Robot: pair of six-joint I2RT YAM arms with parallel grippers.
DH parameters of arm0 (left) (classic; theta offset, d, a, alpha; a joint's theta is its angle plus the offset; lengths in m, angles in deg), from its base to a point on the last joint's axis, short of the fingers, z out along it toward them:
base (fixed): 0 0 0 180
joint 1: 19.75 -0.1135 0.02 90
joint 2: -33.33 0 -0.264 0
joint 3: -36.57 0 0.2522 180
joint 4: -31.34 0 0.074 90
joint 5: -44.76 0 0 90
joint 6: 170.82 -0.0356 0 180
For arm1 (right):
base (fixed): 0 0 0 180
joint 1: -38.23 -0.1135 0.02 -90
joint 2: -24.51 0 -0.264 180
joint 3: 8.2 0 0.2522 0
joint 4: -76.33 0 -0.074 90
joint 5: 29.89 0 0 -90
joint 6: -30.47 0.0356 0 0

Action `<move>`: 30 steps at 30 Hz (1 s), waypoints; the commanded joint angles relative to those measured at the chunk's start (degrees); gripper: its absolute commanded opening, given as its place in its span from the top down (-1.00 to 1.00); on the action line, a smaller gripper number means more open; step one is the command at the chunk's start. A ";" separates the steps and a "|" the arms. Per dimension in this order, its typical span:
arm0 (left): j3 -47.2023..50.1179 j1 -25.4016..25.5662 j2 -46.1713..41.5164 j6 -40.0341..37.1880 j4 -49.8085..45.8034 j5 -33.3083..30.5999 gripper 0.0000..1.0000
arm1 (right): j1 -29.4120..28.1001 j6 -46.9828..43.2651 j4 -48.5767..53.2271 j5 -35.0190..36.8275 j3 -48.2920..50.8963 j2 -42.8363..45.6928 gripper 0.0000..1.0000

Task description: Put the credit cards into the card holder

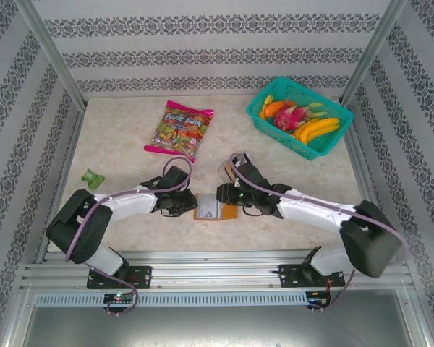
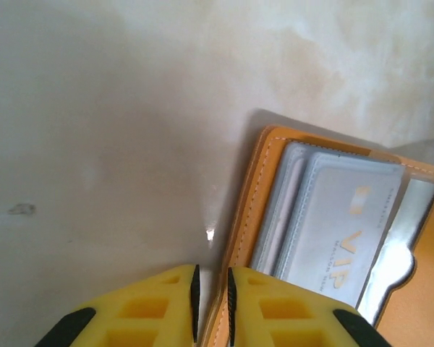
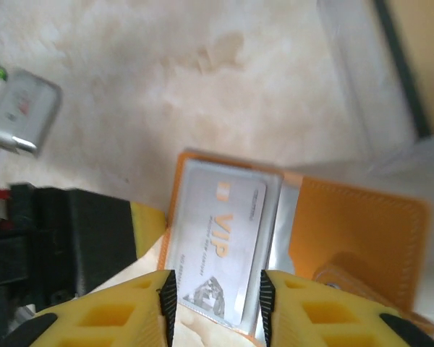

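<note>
**Patterned walls around a pale, stone-look tabletop**

The walls [image 1: 202,43] close in three sides. They are papered white, with horizontal bands of grey-black damask ornament. Bare aluminium posts [image 1: 52,54] stand at the two back corners and lean outward in the overhead view. The tabletop [image 1: 123,130] is cream and marble-like, with faint brownish clouding and a thin metal border. Ribbed aluminium rails [image 1: 217,275] run along its near side, and below them lies a flat, dull grey panel [image 1: 202,325]. The light is soft and even, and shadows are faint. In the left wrist view a small bright glint [image 2: 210,234] sits on the tabletop.
</note>
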 commanded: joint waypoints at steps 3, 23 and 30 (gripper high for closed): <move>-5.03 0.52 -4.56 -2.55 -7.58 -5.79 0.40 | 5.04 -11.09 15.14 9.43 -5.97 5.37 0.14; -32.49 0.25 20.76 -0.58 -0.73 4.21 0.01 | 19.00 -23.27 23.07 -1.72 -24.39 -14.53 0.17; -35.07 -0.60 25.10 0.97 0.66 5.75 0.01 | 16.29 -29.51 26.72 5.52 -29.09 -19.31 0.25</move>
